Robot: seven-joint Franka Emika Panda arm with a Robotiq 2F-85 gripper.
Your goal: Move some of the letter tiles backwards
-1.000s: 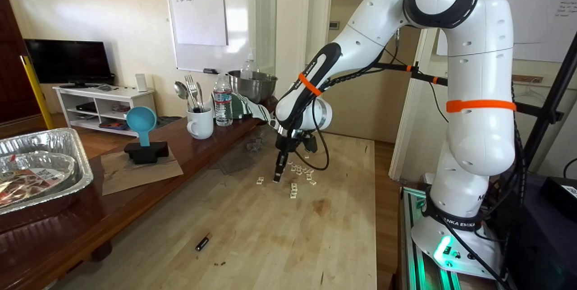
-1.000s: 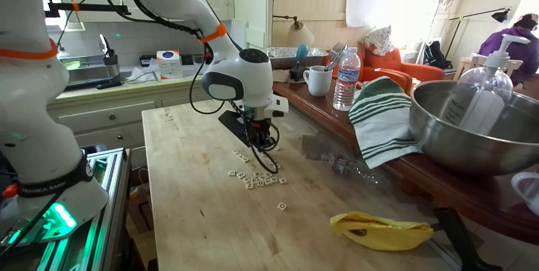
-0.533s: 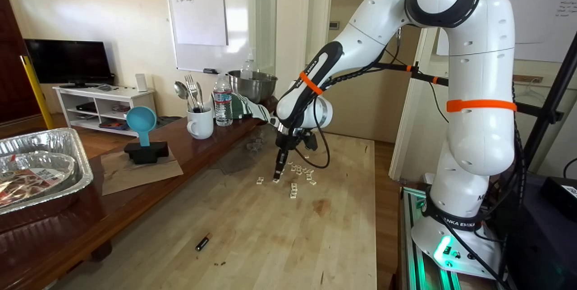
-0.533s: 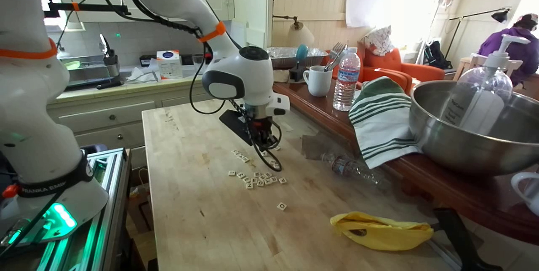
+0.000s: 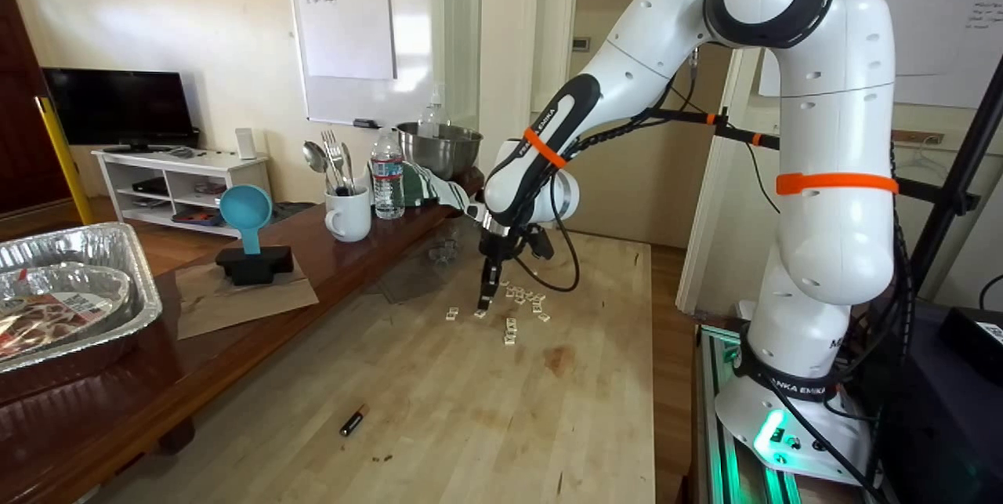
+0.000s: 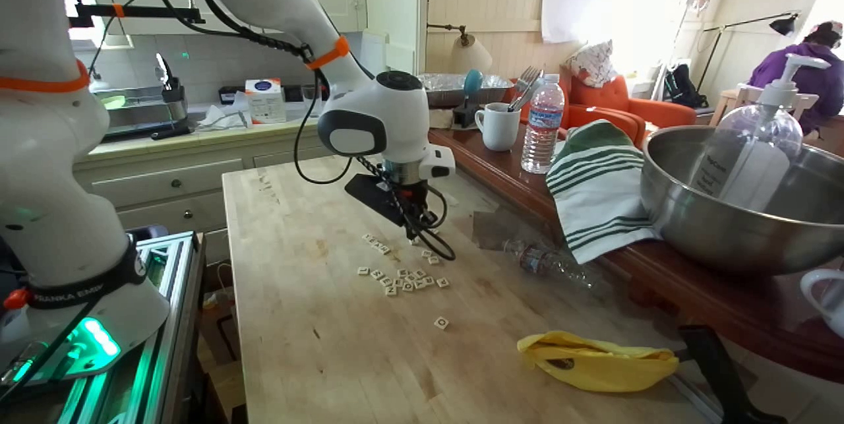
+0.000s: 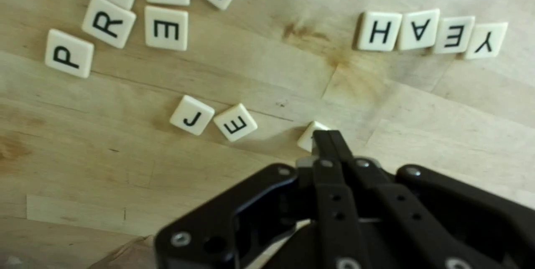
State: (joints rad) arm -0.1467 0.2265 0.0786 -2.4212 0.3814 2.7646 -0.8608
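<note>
Cream letter tiles (image 6: pixel 408 287): loose on the pale wooden bench (image 6: pixel 330 351); most bunch in one cluster, a few stand off in smaller groups, and a lone O tile (image 6: pixel 441 323) lies apart in an exterior view.
Black tool (image 7: pixel 328 133): narrow, both fingers (image 7: pixel 322 147) side by side against each other with nothing seen between them; its tip points down, low over the bench.
Fingertip tile (image 7: pixel 308 137): partly hidden behind the tool in the wrist view, so its letter is unreadable; whether the two touch I cannot tell.
J tile (image 7: pixel 192 115) and E tile (image 7: pixel 235 122): just beside each other, near the fingertip tile.
YEAH row (image 7: pixel 419 34): four tiles in line, apart from the tool.
Tile-moving step: most likely sliding them one by one with the fingers together rather than pinching; which way counts as backwards is not plain from here.
Tile side: the place to push; set the tip against its middle, barely clear of the wood, and go slow and straight so the thin square should slide without spinning.
Tile top: best avoided, since pressing from above could pin or flick the tile.
Bare wood: aim the path across it, as a wide sweep could run into J and E or break up YEAH; lift before coming back.
</note>
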